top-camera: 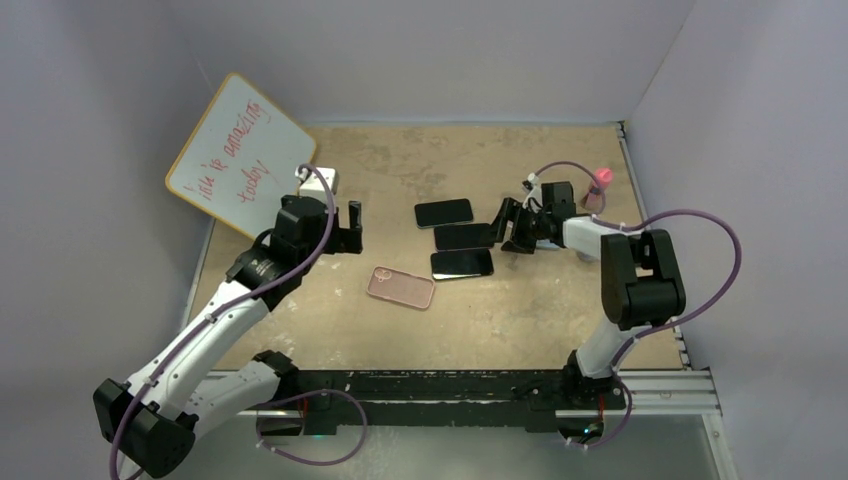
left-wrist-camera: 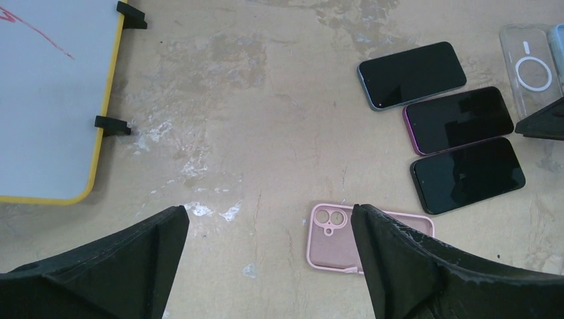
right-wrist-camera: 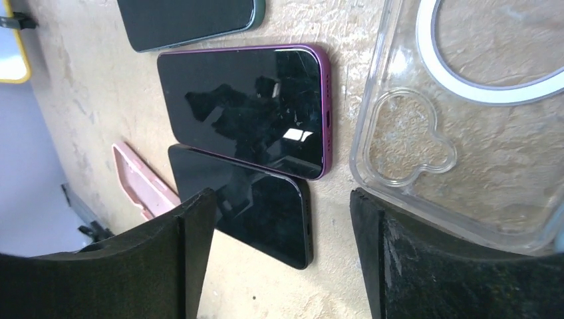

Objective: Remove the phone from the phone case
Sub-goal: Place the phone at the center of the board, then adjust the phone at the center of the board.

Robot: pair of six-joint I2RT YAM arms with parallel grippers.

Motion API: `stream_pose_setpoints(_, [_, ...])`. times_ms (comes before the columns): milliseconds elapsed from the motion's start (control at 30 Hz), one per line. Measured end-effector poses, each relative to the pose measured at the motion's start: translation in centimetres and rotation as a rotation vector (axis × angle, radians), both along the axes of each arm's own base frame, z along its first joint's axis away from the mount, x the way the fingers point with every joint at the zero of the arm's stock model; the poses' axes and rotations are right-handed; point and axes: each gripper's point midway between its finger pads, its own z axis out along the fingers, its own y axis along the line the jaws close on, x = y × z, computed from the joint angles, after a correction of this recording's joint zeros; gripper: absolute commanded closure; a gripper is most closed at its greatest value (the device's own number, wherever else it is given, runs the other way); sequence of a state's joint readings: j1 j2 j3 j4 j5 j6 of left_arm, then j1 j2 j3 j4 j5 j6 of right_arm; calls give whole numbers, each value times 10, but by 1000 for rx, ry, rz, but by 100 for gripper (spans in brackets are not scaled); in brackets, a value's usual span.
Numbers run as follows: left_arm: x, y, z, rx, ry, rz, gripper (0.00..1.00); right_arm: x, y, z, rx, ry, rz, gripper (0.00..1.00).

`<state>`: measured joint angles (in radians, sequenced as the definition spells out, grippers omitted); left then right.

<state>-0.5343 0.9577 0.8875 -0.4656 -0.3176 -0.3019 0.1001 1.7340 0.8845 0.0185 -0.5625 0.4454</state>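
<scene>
Three dark-screened phones lie face up in a row mid-table: a teal-edged one (top-camera: 443, 212) (left-wrist-camera: 412, 74), a purple-edged one (top-camera: 465, 236) (right-wrist-camera: 246, 109) and a black one (top-camera: 462, 264) (right-wrist-camera: 259, 206). An empty pink case (top-camera: 400, 288) (left-wrist-camera: 336, 239) lies in front of them, and the table shows through its camera holes. An empty clear case (left-wrist-camera: 529, 73) (right-wrist-camera: 465, 133) lies right of the phones. My left gripper (top-camera: 352, 228) (left-wrist-camera: 269, 219) is open and empty, hovering left of the pink case. My right gripper (top-camera: 508, 228) (right-wrist-camera: 282, 199) is open and empty, just right of the phones, between the black phone and the clear case.
A yellow-framed whiteboard (top-camera: 240, 155) (left-wrist-camera: 46, 100) leans at the back left. A small pink object (top-camera: 601, 185) stands at the back right near the wall. A light blue edge (left-wrist-camera: 557, 40) shows beyond the clear case. Grey walls enclose the table.
</scene>
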Motion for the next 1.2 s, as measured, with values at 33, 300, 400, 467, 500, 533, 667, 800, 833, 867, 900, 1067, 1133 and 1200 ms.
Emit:
stream_pose_setpoints(33, [0, 1, 0, -4, -1, 0, 1, 2, -2, 0, -22, -13, -8, 23])
stream_pose_setpoints(300, [1, 4, 0, -23, 7, -2, 1, 18, -3, -1, -125, -67, -30, 23])
stream_pose_setpoints(400, [1, 4, 0, -27, 10, -3, 1, 24, 2, -1, -155, -90, -23, 23])
stream_pose_setpoints(467, [1, 4, -1, -29, 11, -6, 1, 28, 5, -1, -173, -105, -18, 23])
stream_pose_setpoints(500, [1, 4, -1, -29, 12, -4, 1, 29, 7, -2, -180, -111, -12, 23])
stream_pose_setpoints(533, [1, 4, -1, -30, 13, -5, 1, 31, 10, -1, -187, -118, -7, 23])
stream_pose_setpoints(667, [0, 4, -5, -31, 21, -8, 1, 36, 22, -1, -200, -141, 24, 24])
stream_pose_setpoints(800, [0, 4, -6, -33, 25, -11, 1, 35, 32, -2, -210, -155, 52, 25])
stream_pose_setpoints(833, [0, 4, -6, -33, 25, -11, 1, 34, 35, -1, -209, -156, 57, 25])
stream_pose_setpoints(867, [0, 4, -6, -34, 25, -12, 1, 33, 36, -1, -208, -156, 62, 25])
stream_pose_setpoints(900, [0, 4, -6, -34, 26, -14, 1, 32, 38, -1, -206, -157, 67, 25])
stream_pose_setpoints(1067, [0, 4, -6, -37, 26, -15, 1, 30, 44, -1, -197, -157, 84, 25])
stream_pose_setpoints(1133, [0, 4, -6, -37, 27, -13, 1, 29, 46, 0, -191, -156, 89, 25])
stream_pose_setpoints(1200, [0, 5, -6, -38, 27, -12, 2, 28, 47, 0, -186, -155, 94, 25])
